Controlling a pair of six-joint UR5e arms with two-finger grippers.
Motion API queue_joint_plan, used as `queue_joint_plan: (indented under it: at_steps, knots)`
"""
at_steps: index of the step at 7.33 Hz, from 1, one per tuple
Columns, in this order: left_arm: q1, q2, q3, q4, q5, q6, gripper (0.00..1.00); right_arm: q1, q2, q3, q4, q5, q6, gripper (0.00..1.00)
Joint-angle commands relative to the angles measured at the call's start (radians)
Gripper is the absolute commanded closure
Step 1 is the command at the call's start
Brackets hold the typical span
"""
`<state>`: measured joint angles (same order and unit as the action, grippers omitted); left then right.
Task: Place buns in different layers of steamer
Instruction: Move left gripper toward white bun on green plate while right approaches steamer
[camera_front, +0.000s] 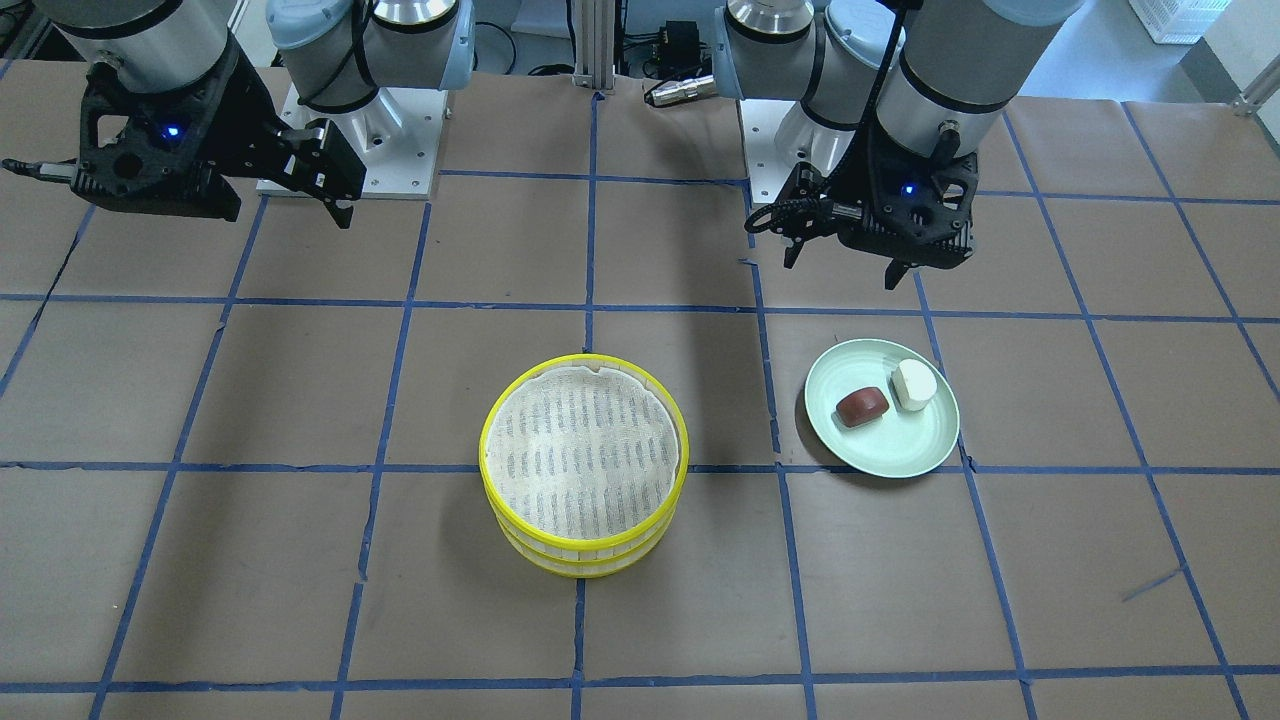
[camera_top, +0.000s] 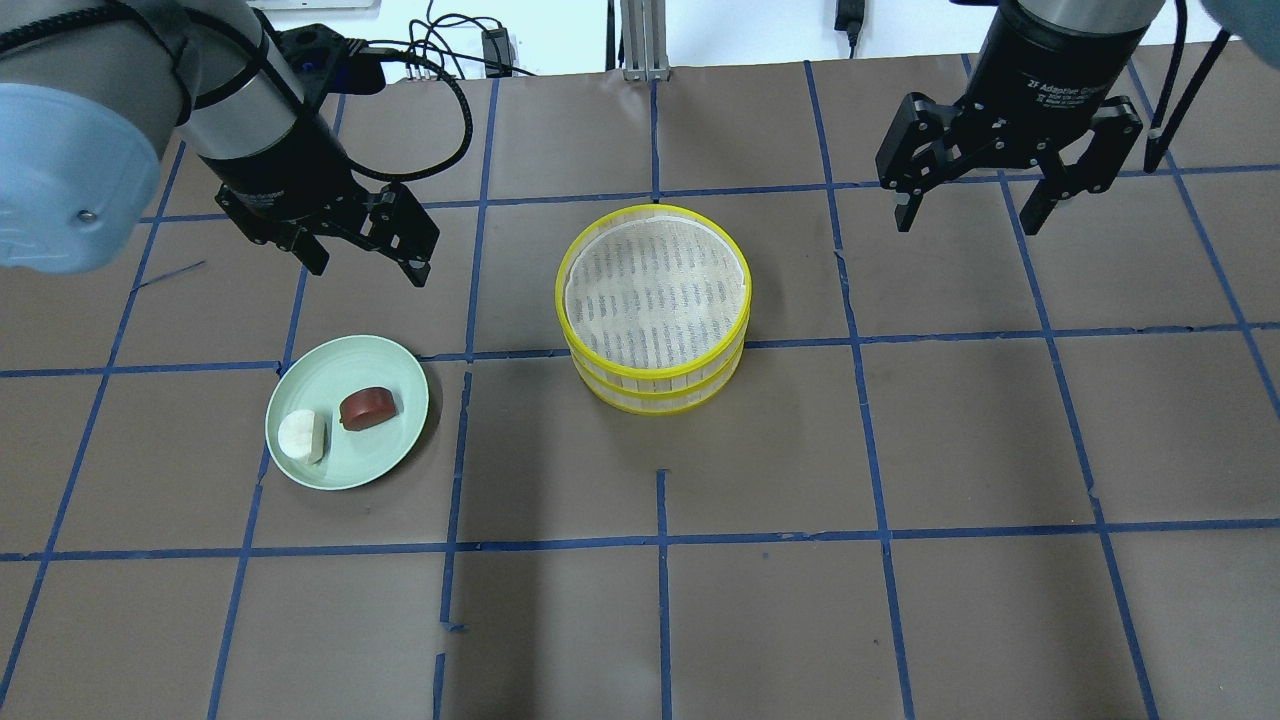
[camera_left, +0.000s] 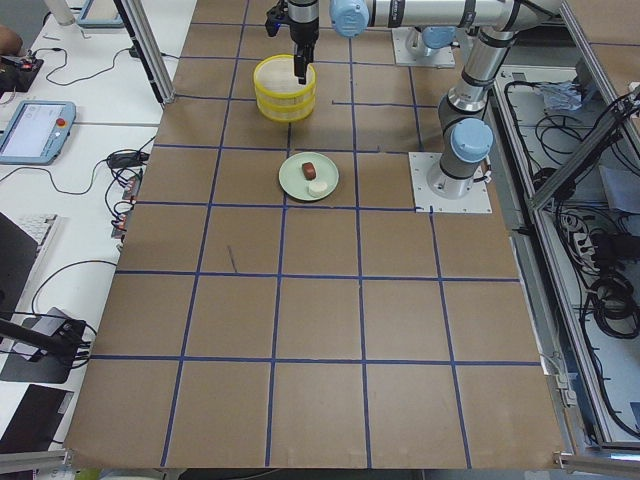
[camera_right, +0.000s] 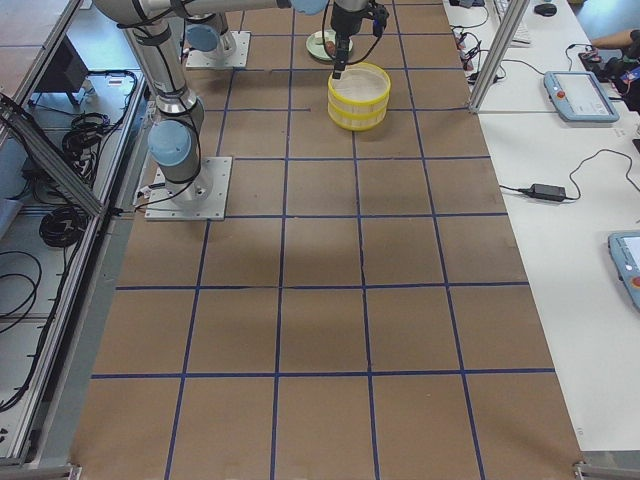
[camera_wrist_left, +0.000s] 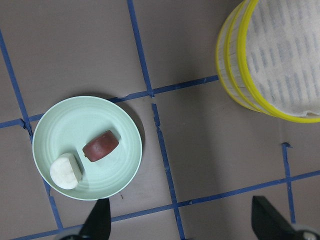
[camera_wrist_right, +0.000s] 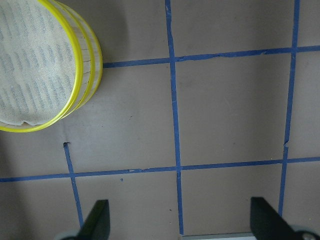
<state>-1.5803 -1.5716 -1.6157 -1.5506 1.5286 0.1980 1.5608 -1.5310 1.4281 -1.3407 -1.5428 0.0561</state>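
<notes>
A white bun (camera_top: 301, 436) and a reddish-brown bun (camera_top: 369, 408), both small and rounded, lie side by side on a pale green plate (camera_top: 340, 360). The plate is at eight o'clock from the steamer (camera_top: 655, 385), two stacked yellow-rimmed trays at the middle of the bench (camera_top: 900, 450). The left claw (camera_top: 370, 270) hangs spread and empty at the plate's twelve o'clock. The right claw (camera_top: 966, 222), also spread, hangs at the steamer's two o'clock.

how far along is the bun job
Done: nothing. The white bun and reddish-brown bun lie on the plate; the steamer is stacked, top tray empty. In hand: nothing; left tool and right tool hang open. To do: both placements.
</notes>
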Motion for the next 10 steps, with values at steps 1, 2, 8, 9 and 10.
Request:
queue_joint_plan:
  at_steps: [1,2,8,9,10]
  knots:
    - [-0.001,0.004,-0.004,0.000,0.001,0.009,0.00,0.001,0.000,0.002,0.002,0.000,0.001,0.00]
    - [0.000,0.004,-0.004,-0.003,0.001,0.014,0.00,-0.001,0.000,0.002,0.000,0.001,0.001,0.00]
    - [0.312,-0.040,-0.226,0.086,0.079,0.296,0.00,0.002,0.009,0.060,-0.012,0.006,-0.010,0.00]
    - [0.377,-0.095,-0.252,0.171,0.081,0.384,0.00,0.002,0.018,0.083,-0.041,0.009,-0.004,0.00]
    - [0.403,-0.141,-0.257,0.178,0.082,0.385,0.00,0.008,0.061,0.103,-0.155,0.010,-0.004,0.00]
